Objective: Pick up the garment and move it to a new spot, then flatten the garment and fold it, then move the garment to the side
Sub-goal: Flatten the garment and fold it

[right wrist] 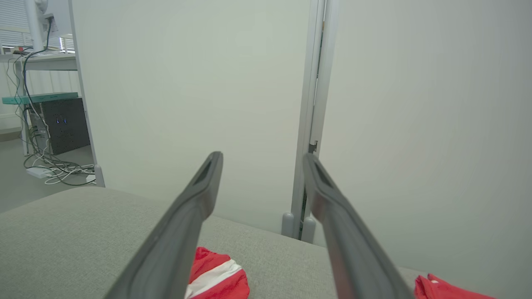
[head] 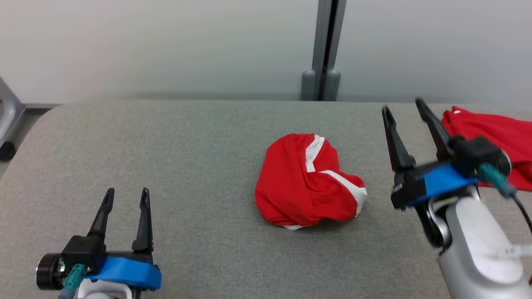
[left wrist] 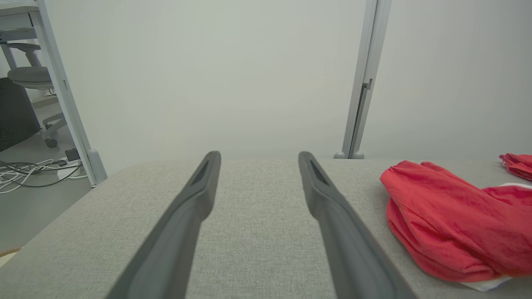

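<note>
A red garment with white stripes (head: 307,180) lies crumpled in a heap at the middle of the grey padded table (head: 187,149). In the left wrist view the garment (left wrist: 449,224) sits to the right of my fingers; in the right wrist view a bit of the garment (right wrist: 218,282) shows low between them. My left gripper (head: 126,197) stands open near the table's front left, well apart from the heap. Raised to the right of the heap, my right gripper (head: 405,108) is open and holds nothing.
A second red cloth (head: 494,141) lies at the table's right edge, behind my right gripper. A pale wall with a grey post (head: 326,50) stands behind the table. An office chair (left wrist: 29,77) and floor cables (left wrist: 29,170) are off to the left.
</note>
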`<state>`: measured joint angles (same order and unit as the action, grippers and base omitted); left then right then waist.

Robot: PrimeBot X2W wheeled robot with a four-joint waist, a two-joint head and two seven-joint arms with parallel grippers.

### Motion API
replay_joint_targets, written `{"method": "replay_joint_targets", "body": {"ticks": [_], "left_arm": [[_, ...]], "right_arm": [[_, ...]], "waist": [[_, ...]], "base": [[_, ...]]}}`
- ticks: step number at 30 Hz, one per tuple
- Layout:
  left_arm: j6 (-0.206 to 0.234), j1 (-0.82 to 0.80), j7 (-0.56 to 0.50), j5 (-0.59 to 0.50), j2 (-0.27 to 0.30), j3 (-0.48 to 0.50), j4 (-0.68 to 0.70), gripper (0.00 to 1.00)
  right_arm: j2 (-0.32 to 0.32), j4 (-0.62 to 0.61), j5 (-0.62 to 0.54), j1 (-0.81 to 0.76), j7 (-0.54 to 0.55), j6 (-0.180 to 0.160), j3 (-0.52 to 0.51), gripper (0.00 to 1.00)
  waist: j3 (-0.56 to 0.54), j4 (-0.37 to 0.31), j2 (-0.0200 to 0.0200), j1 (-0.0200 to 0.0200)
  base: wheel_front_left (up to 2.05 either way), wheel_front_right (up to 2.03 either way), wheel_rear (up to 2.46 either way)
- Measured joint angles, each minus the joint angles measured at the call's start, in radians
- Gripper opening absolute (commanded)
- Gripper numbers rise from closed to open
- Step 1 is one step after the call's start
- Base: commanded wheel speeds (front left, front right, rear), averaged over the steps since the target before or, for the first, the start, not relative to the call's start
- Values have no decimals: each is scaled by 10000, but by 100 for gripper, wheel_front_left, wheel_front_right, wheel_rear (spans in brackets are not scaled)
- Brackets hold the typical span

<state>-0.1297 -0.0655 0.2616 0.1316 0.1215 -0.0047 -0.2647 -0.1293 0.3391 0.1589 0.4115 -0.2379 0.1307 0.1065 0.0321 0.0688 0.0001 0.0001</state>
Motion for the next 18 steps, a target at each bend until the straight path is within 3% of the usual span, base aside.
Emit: {"method": "replay_joint_targets", "body": {"ticks": [6,18], "left_arm": [[-2,-482,0,128,17,-268,44,100],[-2,-1455,0,385,-199,-744,132,100]], "right_arm": [[-328,1402,8,2201,614,0,867,100],[-531,5937,13,5183,1490,0,1801,100]], "waist": [[631,453,0,1],[1964,1498,1,1]], "base": [[0,0,0],[0,0,0]]}}
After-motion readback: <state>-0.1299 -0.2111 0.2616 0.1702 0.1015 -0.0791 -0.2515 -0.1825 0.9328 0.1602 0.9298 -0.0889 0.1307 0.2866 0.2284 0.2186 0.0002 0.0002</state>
